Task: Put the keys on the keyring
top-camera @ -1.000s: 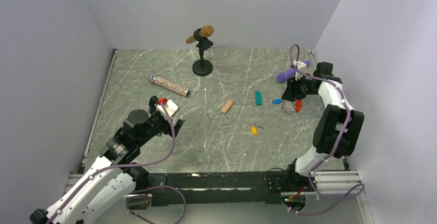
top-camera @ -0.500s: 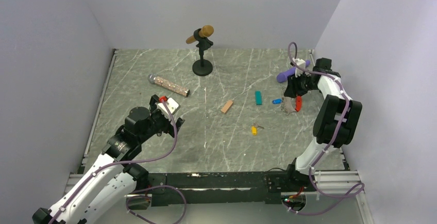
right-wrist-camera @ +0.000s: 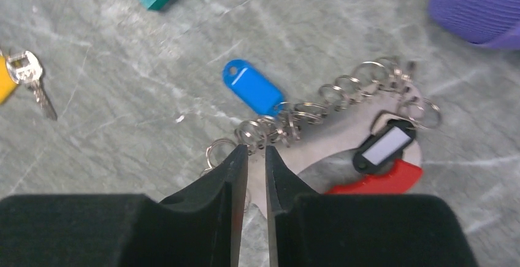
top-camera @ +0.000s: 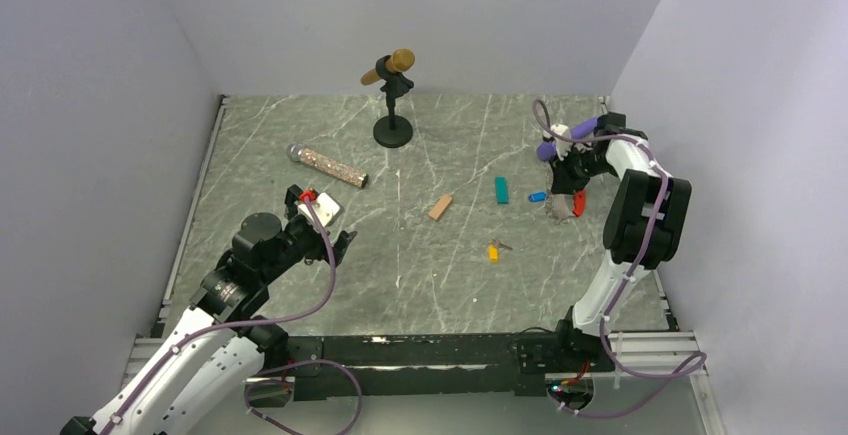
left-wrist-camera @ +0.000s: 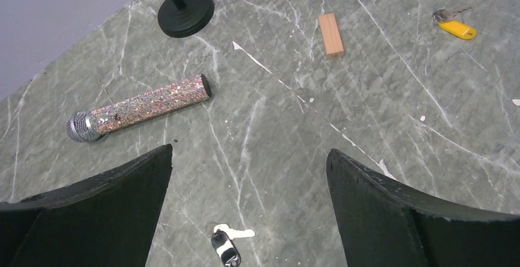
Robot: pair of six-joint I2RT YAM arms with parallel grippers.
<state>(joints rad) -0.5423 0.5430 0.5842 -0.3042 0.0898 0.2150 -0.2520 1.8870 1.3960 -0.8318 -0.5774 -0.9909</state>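
Right arm (top-camera: 645, 215): folded tighter than before.
Right end effector (right-wrist-camera: 254, 150): nearly closed at keyring (right-wrist-camera: 383, 182) chain; pinch one ring squarely.
Left end effector (left-wrist-camera: 248, 153): gaping over black key (left-wrist-camera: 225, 251).

Top view high and behind, wrist views close, downward — yellow key (left-wrist-camera: 457, 29) common to perhaps all three.

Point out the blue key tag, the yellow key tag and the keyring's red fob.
blue key tag (right-wrist-camera: 252, 87), right wrist view, middle of the plastic tag.
yellow key tag (left-wrist-camera: 457, 29), left wrist view, middle of the plastic tag.
red fob (right-wrist-camera: 392, 178), right wrist view, its exposed lower red edge.
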